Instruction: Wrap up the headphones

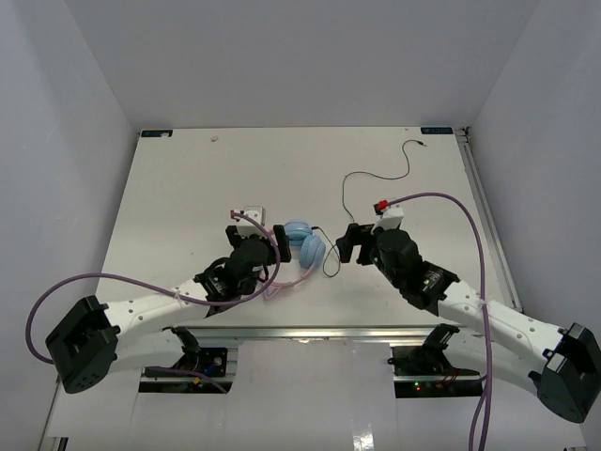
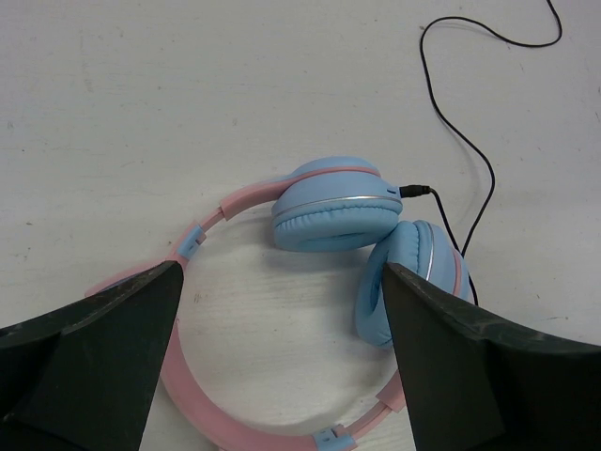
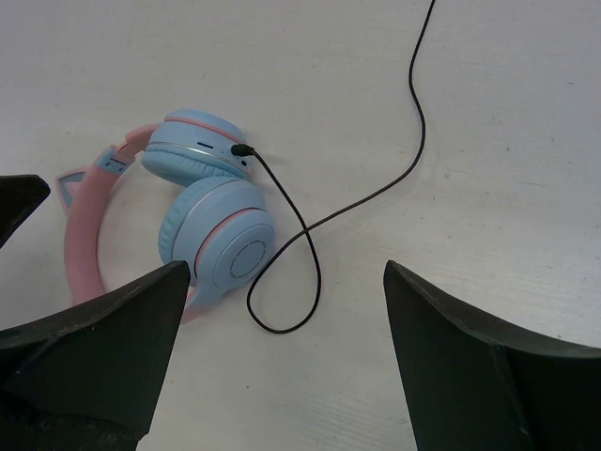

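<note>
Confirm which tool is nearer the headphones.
Left. The left tool is open over the headband side of the headphones; the right tool stands apart, past the cable loop.

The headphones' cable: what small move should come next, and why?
Probably the right end effector should lower onto the cable loop beside the headphones and close. It is open and empty, the left end effector too, and the cable lies unwound across the table.

White arm links [image 1: 141, 310] with black joints [image 1: 249, 260] — looping purple cables [image 1: 434, 195] — and black wedge-shaped pincer fingers [image 2: 84, 366].
</note>
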Tool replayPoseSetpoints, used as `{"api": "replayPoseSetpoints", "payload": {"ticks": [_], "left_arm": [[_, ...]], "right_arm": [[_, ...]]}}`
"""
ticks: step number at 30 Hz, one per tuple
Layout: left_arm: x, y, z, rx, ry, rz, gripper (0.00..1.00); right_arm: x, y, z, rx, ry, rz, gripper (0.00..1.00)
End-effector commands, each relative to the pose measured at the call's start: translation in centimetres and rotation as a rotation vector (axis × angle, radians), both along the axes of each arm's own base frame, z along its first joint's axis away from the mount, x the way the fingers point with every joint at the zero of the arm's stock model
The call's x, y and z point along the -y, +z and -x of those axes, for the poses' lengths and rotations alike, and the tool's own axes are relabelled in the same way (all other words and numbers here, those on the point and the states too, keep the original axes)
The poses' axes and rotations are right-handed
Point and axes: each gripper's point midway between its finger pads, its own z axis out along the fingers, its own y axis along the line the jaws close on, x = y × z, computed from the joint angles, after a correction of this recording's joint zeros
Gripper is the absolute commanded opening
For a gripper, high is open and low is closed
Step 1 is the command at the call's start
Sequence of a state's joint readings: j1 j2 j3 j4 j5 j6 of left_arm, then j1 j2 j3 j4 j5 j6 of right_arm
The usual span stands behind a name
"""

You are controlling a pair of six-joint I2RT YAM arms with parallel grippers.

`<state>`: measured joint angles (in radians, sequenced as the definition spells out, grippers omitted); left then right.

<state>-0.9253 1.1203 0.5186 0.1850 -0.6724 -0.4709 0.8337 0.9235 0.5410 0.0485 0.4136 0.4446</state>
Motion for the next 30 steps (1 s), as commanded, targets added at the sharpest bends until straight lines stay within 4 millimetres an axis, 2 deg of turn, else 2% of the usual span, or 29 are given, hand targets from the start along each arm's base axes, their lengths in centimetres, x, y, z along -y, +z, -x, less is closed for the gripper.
{"api": "replayPoseSetpoints", "payload": {"ticks": [1, 7, 11, 12, 14, 16, 20, 21, 22, 25, 28, 30], "left_arm": [[-0.4, 1.2, 0.0, 0.033, 0.019, 0.033, 0.98], [-1.7, 1.8, 0.1, 0.058, 0.075, 0.062, 0.96], [-3.5, 3.1, 0.7, 0.103, 0.127, 0.133, 0.96], [-4.0, 3.8, 0.9, 0.123, 0.140, 0.164, 0.96], [-5.1, 3.9, 1.3, 0.143, 0.164, 0.190, 0.96], [-6.6, 4.3, 1.5, 0.172, 0.225, 0.225, 0.97], [-8.3, 5.0, 2.0, 0.196, 0.289, 0.285, 0.98], [-8.5, 5.0, 2.1, 0.199, 0.290, 0.294, 0.98], [-8.6, 5.1, 2.2, 0.205, 0.288, 0.307, 0.98], [-8.8, 5.4, 2.5, 0.218, 0.280, 0.334, 0.98], [-9.0, 5.4, 2.5, 0.222, 0.285, 0.340, 0.98], [-8.9, 5.4, 2.5, 0.219, 0.286, 0.334, 0.98]], "right_arm": [[-1.3, 2.9, -0.6, 0.065, 0.033, -0.046, 0.90], [-2.7, 3.3, -0.5, 0.119, 0.120, -0.055, 0.91], [-5.3, 5.5, -0.2, 0.206, 0.287, -0.027, 0.93], [-5.7, 5.4, -0.5, 0.212, 0.311, 0.006, 0.94], [-6.9, 6.9, -1.5, 0.255, 0.350, 0.059, 0.95], [-8.4, 7.4, -2.2, 0.300, 0.434, 0.144, 0.96], [-10.8, 5.2, -3.7, 0.287, 0.593, 0.308, 0.98], [-11.7, 5.8, -3.8, 0.307, 0.647, 0.309, 0.98], [-12.5, 5.4, -4.1, 0.299, 0.688, 0.316, 0.99], [-14.5, 3.5, -4.9, 0.259, 0.782, 0.334, 1.00], [-16.0, 2.2, -5.6, 0.242, 0.853, 0.363, 1.00], [-16.0, 0.5, -5.9, 0.202, 0.887, 0.407, 0.96]]}}
